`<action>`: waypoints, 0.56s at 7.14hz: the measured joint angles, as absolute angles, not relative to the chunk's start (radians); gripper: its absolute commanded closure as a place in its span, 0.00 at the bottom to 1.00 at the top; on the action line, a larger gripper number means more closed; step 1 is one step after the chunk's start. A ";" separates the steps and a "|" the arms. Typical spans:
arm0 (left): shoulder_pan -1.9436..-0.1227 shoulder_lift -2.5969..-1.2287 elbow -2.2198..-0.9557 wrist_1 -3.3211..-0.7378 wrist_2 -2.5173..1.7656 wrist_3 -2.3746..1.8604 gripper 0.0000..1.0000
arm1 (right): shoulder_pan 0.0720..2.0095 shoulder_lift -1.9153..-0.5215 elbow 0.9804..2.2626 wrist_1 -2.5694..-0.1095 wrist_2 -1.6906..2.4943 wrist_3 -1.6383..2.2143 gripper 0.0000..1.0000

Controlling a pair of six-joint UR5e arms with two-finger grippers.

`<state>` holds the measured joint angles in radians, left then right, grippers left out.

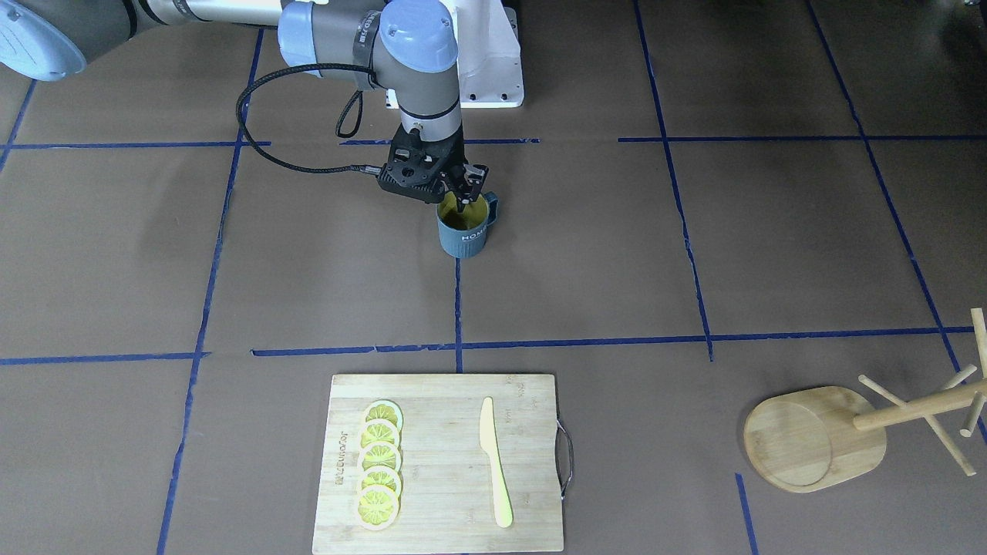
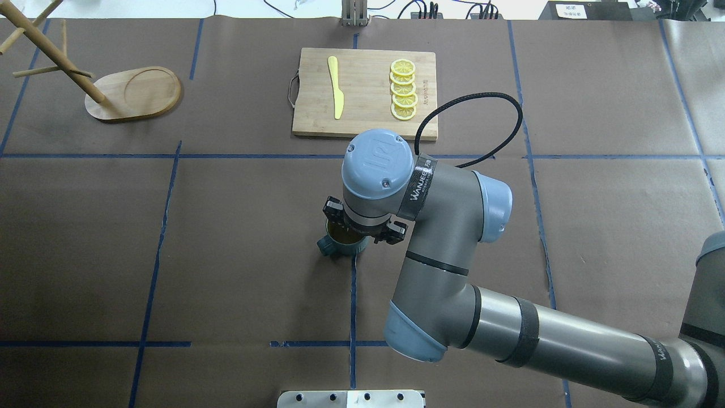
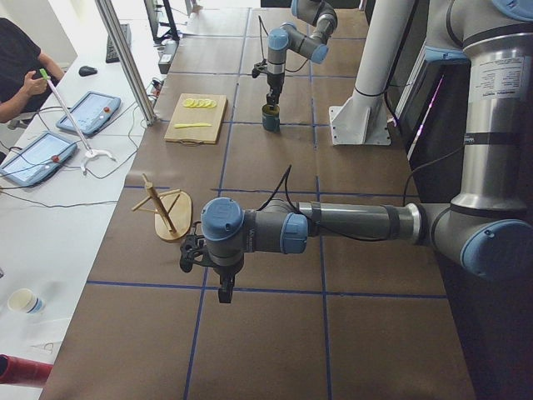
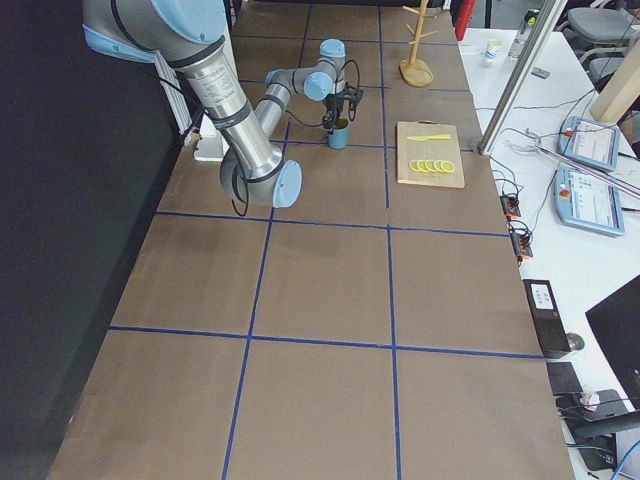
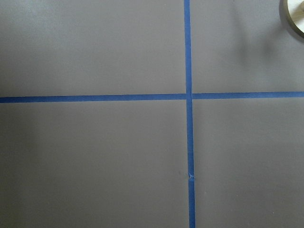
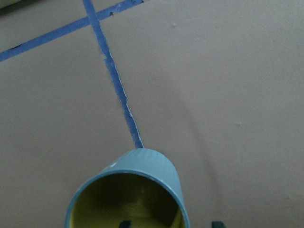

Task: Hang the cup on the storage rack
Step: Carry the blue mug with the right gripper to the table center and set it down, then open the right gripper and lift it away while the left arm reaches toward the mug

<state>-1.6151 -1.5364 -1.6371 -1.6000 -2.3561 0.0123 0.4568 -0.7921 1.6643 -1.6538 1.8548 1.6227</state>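
The dark blue-grey cup (image 1: 465, 229) with a yellow-green inside and "HOME" lettering stands upright on the table, its handle toward the robot's left. My right gripper (image 1: 465, 197) points down over its rim. In the right wrist view one fingertip (image 6: 124, 223) is inside the cup (image 6: 142, 168) and the other (image 6: 216, 223) is outside, apart from the wall, so the gripper is open. The bamboo storage rack (image 1: 817, 441) stands far off at the table's left end, also seen overhead (image 2: 136, 93). My left gripper (image 3: 223, 290) hangs above bare table near the rack (image 3: 163, 213); I cannot tell if it is open.
A bamboo cutting board (image 1: 447, 512) with several lemon slices (image 1: 379, 462) and a yellow knife (image 1: 493, 462) lies at the table's far edge from the robot. Blue tape lines cross the brown table. An operator sits at a side desk (image 3: 21, 67).
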 measured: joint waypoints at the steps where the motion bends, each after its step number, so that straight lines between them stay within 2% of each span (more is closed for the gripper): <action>1: -1.614 -1.536 -1.653 -1.600 -2.357 0.012 0.00 | 0.479 -0.791 1.676 -1.655 1.869 1.622 0.00; 4: -1.581 -1.483 -1.816 -1.590 -2.468 0.013 0.00 | 0.642 -0.831 1.755 -1.688 2.002 1.592 0.00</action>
<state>-1.5810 -1.4832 -1.8160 -1.5895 -2.4680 0.0133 0.6421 -0.8308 1.7551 -1.6877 2.0022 1.5924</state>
